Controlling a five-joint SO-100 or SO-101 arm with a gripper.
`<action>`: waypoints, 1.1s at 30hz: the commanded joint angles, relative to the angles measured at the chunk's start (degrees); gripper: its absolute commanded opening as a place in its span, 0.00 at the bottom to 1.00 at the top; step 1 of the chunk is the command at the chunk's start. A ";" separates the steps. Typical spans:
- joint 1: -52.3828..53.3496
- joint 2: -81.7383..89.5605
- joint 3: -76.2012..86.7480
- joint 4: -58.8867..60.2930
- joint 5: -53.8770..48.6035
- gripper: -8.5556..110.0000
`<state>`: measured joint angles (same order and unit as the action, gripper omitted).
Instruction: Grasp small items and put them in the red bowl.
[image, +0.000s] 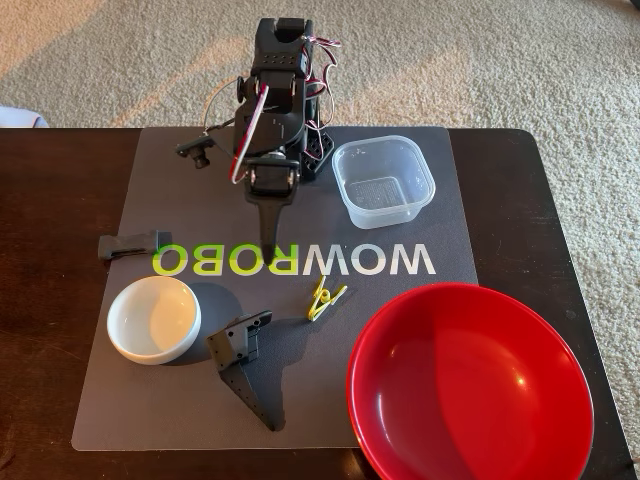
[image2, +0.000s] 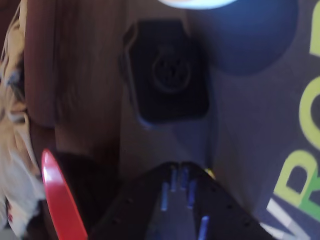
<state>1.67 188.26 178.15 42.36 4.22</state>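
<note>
Fixed view shows a dark wood worktop (image: 40, 200) with a big gray mat (image: 440, 255) on it. The mat has big letters that look upside down from here. Turned around, they read "WOWROBO", part white and part green.

The black arm (image: 275, 110) stands at the far edge of the mat. It is folded up over its base and bends down toward the mat. Red and white wires run along it. Its pincer (image: 268, 262) points down at the mat, right by the letters. The two tips are pressed together and nothing is between them. In the wrist view the pincer (image2: 177, 167) also comes to one closed point.

The red bowl (image: 470, 385) is the biggest dish. It sits at the near right corner of the mat, partly off the mat's edge. Nothing is in it.

The clear tub (image: 383, 182) sits at the far right of the mat, just beside the arm's base. It has small raised marks on its bottom, too tiny to read.

The white bowl (image: 153, 318) sits at the near left.

A pointed black part (image: 243, 362) lies just right of the white bowl. A flat black part (image: 133, 244) lies at the mat's left edge.

The yellow-green clothespin (image: 325, 299) lies between the pointed black part and the red bowl, touching neither.
</note>
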 joint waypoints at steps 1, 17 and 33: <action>-1.93 0.53 0.44 -0.62 0.18 0.07; 4.92 -5.54 -16.26 7.82 28.39 0.07; -18.46 -73.48 -94.75 55.81 42.28 0.07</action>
<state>-11.34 113.91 82.97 97.56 41.22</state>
